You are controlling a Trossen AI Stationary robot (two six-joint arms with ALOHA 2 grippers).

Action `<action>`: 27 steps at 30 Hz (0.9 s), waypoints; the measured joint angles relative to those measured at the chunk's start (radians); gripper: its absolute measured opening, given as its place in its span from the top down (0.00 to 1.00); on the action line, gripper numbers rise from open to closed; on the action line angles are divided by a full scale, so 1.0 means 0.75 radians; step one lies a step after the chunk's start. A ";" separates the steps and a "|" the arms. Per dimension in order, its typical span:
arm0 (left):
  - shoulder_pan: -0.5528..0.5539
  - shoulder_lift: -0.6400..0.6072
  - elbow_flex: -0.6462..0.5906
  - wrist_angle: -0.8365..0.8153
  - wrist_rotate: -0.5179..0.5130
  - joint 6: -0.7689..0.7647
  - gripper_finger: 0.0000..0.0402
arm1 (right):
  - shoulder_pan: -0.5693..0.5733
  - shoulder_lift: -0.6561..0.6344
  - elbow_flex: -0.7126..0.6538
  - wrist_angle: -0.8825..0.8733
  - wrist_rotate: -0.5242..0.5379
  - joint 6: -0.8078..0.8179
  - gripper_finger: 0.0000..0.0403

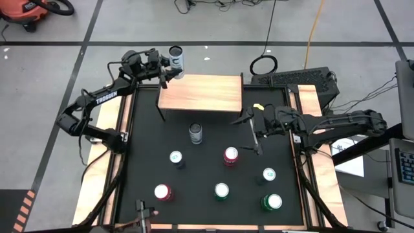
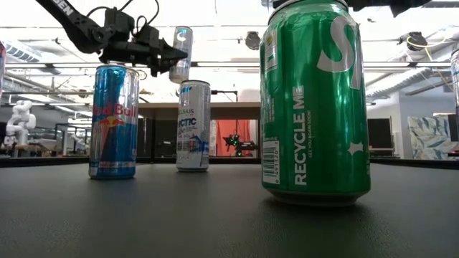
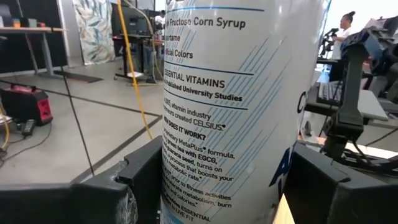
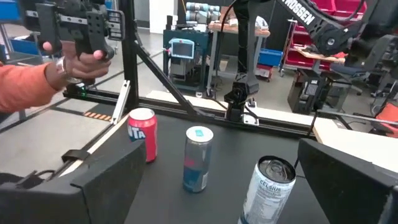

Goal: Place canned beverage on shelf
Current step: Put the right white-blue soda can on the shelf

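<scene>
My left gripper (image 1: 168,63) is shut on a white Celsius can (image 1: 175,58), held in the air at the far left corner of the shelf (image 1: 200,92), a light-wood board on thin black legs. In the left wrist view the can (image 3: 242,106) fills the gap between the fingers. In the low view it (image 2: 182,51) hangs high above the table. My right gripper (image 1: 250,133) stands open over the black mat right of the shelf's near edge, with nothing between its fingers (image 4: 224,180). My left gripper pinches the can's side wall (image 3: 186,180) between its two fingers (image 3: 134,186), one on either side of the can. The fingers come level from the table's left. The can stands about upright, lifted clear of table and shelf.
Several cans stand on the mat in front of the shelf: a Celsius can (image 1: 195,133), a Red Bull can (image 2: 113,120), red ones (image 1: 231,155) (image 1: 162,192), and a green one (image 2: 315,100). A person's hand with a controller (image 4: 74,50) shows beyond the table.
</scene>
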 joint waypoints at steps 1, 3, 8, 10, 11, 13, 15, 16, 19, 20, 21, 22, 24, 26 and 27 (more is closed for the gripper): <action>0.006 0.000 0.000 0.000 -0.001 0.000 0.36 | 0.000 0.015 0.000 0.011 0.000 -0.008 0.01; 0.015 0.000 0.000 0.005 -0.001 -0.001 0.36 | 0.000 0.041 0.000 0.036 0.000 -0.022 0.01; 0.040 0.000 0.000 -0.003 0.006 0.006 0.36 | 0.000 0.090 0.000 0.071 -0.001 -0.061 0.01; 0.048 0.000 -0.011 0.001 0.006 0.010 0.36 | 0.000 0.107 0.000 0.097 -0.001 -0.062 0.01; 0.053 0.000 -0.025 0.007 0.006 0.017 0.36 | 0.000 0.114 0.000 0.106 -0.001 -0.062 0.01; 0.066 0.000 -0.068 0.048 0.006 0.033 0.36 | 0.000 0.124 0.000 0.113 -0.002 -0.061 0.01; 0.076 0.000 -0.111 0.104 0.005 0.022 0.36 | 0.000 0.132 0.000 0.113 -0.002 -0.058 0.01; 0.080 0.000 -0.131 0.145 0.005 0.007 0.36 | 0.000 0.134 0.000 0.115 -0.002 -0.056 0.01; 0.094 0.000 -0.187 0.261 0.005 -0.002 0.36 | 0.000 0.135 0.000 0.118 -0.002 -0.051 0.01; 0.098 0.001 -0.201 0.277 0.005 -0.002 0.36 | 0.000 0.135 0.000 0.117 -0.002 -0.048 0.01; 0.101 0.007 -0.209 0.286 0.005 -0.003 0.36 | 0.000 0.135 0.000 0.117 -0.002 -0.046 0.01; 0.102 0.015 -0.215 0.292 0.003 -0.003 0.36 | 0.000 0.135 0.000 0.119 -0.002 -0.043 0.01; 0.103 0.024 -0.226 0.313 0.000 -0.003 0.36 | 0.000 0.135 0.000 0.127 -0.003 -0.042 0.01; 0.102 0.034 -0.227 0.323 0.001 -0.004 0.36 | 0.000 0.135 0.000 0.138 -0.003 -0.042 0.01; 0.102 0.041 -0.227 0.323 0.001 -0.004 0.36 | 0.000 0.135 0.000 0.148 -0.003 -0.043 0.01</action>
